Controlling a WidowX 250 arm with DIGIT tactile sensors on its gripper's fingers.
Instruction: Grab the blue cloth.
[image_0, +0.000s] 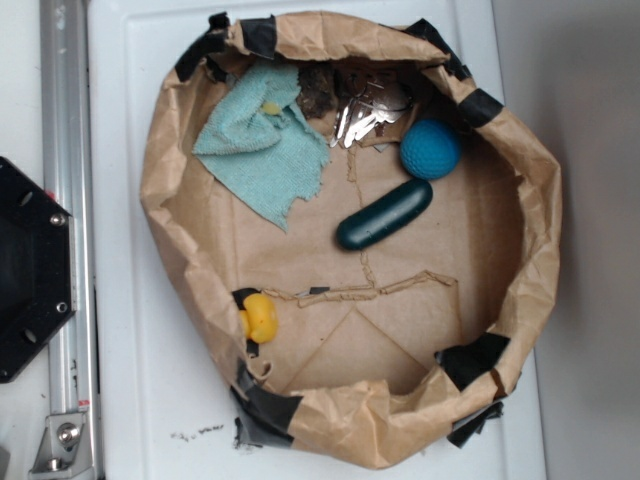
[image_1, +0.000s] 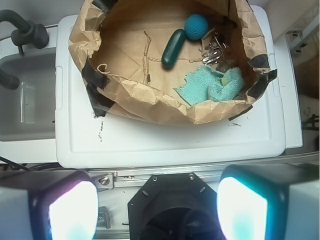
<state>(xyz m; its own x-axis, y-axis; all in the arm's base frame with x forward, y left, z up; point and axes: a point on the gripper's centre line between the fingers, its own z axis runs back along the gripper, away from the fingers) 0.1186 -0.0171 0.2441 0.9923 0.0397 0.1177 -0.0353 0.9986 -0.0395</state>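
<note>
- The blue cloth (image_0: 265, 150) lies crumpled inside a brown paper bag (image_0: 540, 230) whose rolled-down rim is patched with black tape; in the exterior view the cloth sits against the bag's upper-left wall, with one ragged corner spread out toward the middle of the bag floor.
- A small yellow bit (image_0: 270, 107) rests on the cloth's folds (what it is cannot be told).
- Just beside the cloth, along the top wall, lies a bunch of metal keys (image_0: 365, 115); next to these sits a round blue ball (image_0: 430, 149), and a dark teal capsule case (image_0: 384, 214) lies below it, near the centre.
- A yellow object (image_0: 259, 318) sits against the bag's lower-left wall, well apart from the cloth.
- The bag stands on a white lid (image_0: 120, 300).
- The gripper (image_1: 157, 202) hangs well back from the bag, fingers (image_1: 72, 207) spread wide, grasping nothing.
</note>
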